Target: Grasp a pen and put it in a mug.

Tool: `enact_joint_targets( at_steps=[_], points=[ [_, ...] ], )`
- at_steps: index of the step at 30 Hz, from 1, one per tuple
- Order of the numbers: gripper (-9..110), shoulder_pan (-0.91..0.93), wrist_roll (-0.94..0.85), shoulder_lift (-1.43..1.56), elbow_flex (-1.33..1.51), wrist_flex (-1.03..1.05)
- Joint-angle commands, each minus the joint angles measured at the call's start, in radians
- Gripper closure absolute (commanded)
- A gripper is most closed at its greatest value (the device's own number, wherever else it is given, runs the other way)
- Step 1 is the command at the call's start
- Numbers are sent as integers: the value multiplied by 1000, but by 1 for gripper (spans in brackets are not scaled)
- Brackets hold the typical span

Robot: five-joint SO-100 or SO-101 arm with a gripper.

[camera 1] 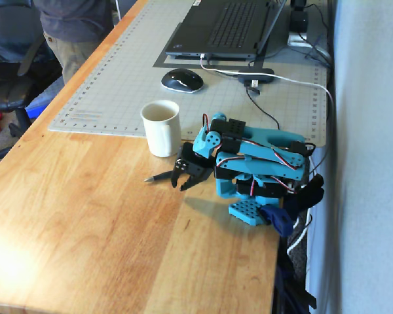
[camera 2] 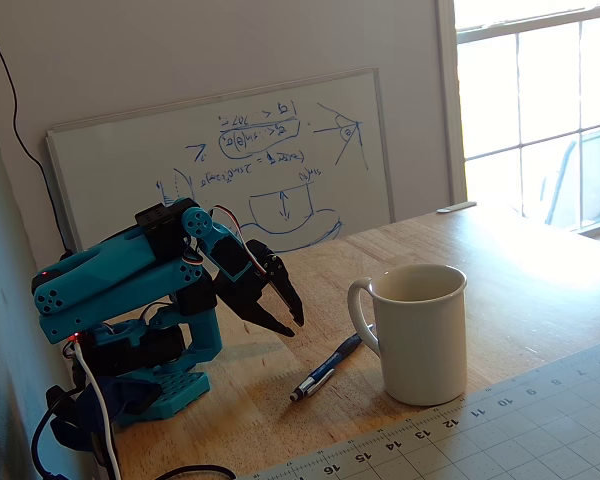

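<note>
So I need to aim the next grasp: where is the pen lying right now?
The pen lies flat on the wooden table, in a fixed view just left of the mug, below and right of the open gripper, not yet held.

Pen (camera 2: 328, 366) on table beside mug (camera 2: 416, 335)

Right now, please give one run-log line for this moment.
gripper: open, above table, empty | pen: flat on table beside mug | mug: upright | grasp: not yet done
</note>
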Motion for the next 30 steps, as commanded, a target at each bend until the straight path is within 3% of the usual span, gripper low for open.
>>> enact_joint_targets(
  at_steps=[1, 30],
  points=[
    [97, 6, -11, 29, -15, 3],
    [96, 54, -9, 6, -89, 3]
  ],
)
